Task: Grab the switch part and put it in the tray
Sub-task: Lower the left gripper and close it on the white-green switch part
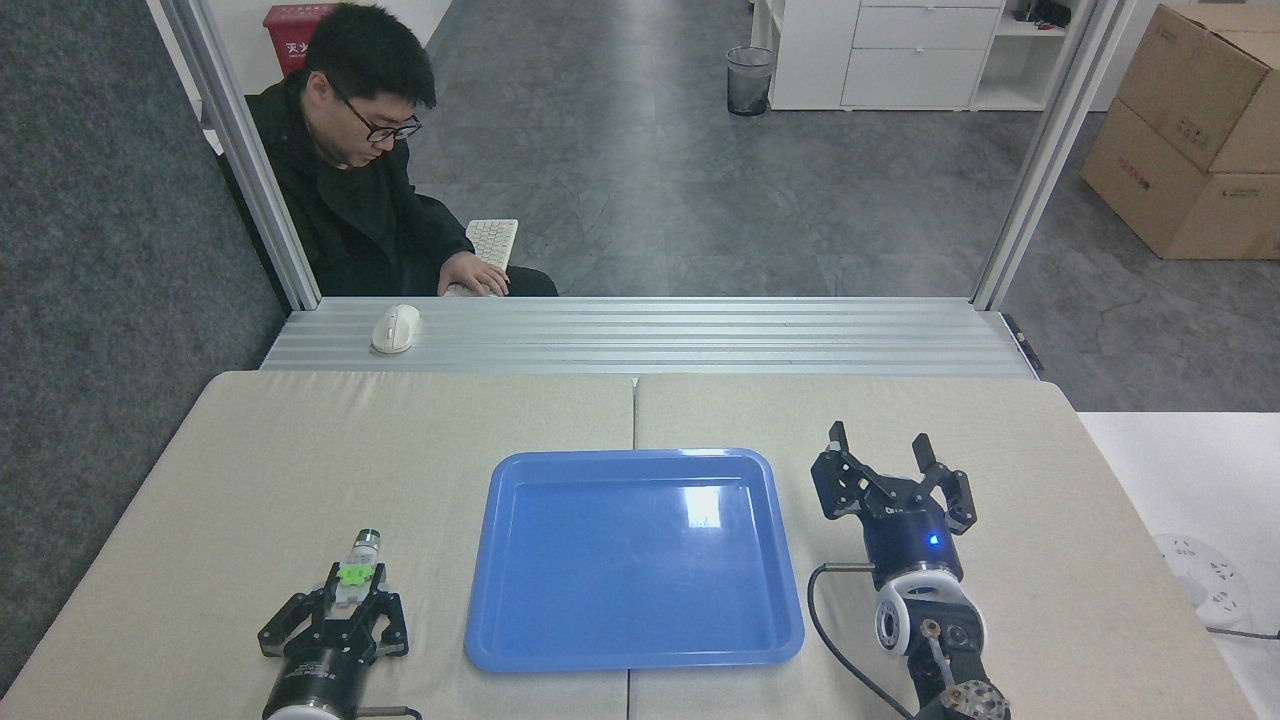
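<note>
The switch part (pixel 355 570), white with a green middle and a silvery tip pointing away from me, lies on the beige table left of the tray. My left gripper (pixel 353 588) sits low at the near left, its fingers closed in against the part's near end, so it is shut on it. The blue tray (pixel 620 600) rests mid-table with nothing in it. To its right, my right gripper (pixel 880 445) stands open with nothing between its fingers.
A person (pixel 350 160) sits behind the far ledge with a hand at a keyboard (pixel 492 240). A white mouse (pixel 396 328) lies on the aluminium ledge (pixel 700 335). A black cable (pixel 830 620) loops by my right arm. Cardboard boxes (pixel 1190 130) stand far right.
</note>
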Motion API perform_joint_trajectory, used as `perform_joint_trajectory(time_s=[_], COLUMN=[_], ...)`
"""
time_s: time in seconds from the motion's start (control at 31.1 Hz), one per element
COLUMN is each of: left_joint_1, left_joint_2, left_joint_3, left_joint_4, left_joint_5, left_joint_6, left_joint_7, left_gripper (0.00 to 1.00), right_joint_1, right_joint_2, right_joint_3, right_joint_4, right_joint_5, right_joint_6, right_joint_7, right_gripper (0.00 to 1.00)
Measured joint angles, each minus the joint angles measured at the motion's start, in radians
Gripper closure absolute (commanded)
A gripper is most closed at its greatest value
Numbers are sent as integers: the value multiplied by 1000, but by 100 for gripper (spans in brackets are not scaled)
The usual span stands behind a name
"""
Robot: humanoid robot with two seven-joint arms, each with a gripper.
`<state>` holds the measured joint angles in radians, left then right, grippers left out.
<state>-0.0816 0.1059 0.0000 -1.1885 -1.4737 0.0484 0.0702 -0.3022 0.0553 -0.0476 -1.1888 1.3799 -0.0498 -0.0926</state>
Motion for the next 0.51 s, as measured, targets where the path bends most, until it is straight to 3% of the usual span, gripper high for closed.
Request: perform_joint_trajectory(time_s=[0.03,0.06,0.51], left_joint_1=[0,1,-11], left_joint_2=[0,0,3], left_joint_3=[0,0,0], left_joint_4=[0,0,-72], left_joint_5=[-3,-5,-15], left_joint_6=[-5,-11,-94], left_joint_7=[0,0,-11], left_gripper=[99,100,100], right_joint_1=[0,0,0], right_joint_2=[0,0,0], right_joint_3=[0,0,0], right_joint_4=[0,0,0], right_joint_5=[0,0,0], right_joint_6=[0,0,0], right_joint_7=[0,0,0], right_gripper=[0,0,0])
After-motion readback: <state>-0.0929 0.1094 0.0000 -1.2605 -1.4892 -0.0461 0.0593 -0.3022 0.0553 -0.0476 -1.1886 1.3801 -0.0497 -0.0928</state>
